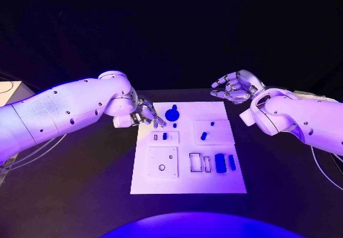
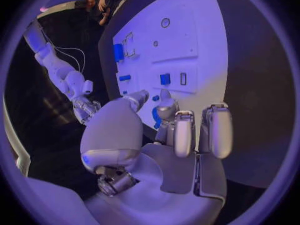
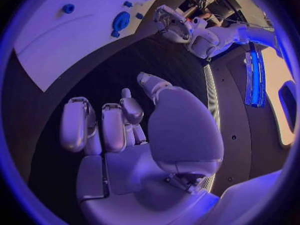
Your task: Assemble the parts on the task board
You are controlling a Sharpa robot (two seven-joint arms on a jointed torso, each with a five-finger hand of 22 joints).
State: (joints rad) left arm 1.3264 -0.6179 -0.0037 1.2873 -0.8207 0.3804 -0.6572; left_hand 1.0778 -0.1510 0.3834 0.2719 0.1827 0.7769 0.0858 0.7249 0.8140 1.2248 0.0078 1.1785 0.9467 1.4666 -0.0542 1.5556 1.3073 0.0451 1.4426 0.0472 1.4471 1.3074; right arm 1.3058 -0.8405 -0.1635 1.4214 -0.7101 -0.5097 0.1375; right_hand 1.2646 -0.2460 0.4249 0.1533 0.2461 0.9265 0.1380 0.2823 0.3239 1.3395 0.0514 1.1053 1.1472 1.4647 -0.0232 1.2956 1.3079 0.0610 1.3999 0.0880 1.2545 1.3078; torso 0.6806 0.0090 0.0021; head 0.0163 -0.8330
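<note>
No writing can be read on the white task board (image 1: 187,184), which lies in the middle of the black surface (image 1: 85,198). Seven blue parts show on it: a round knobbed part (image 1: 172,114) at the far edge, four small pegs, and two upright blocks (image 1: 221,163) side by side near the right edge. The left hand (image 1: 146,115) hangs over the board's far left corner, fingers (image 2: 212,130) loosely curled, holding nothing. The right hand (image 1: 234,87) hovers beyond the far right corner, fingers (image 3: 75,125) apart and empty.
</note>
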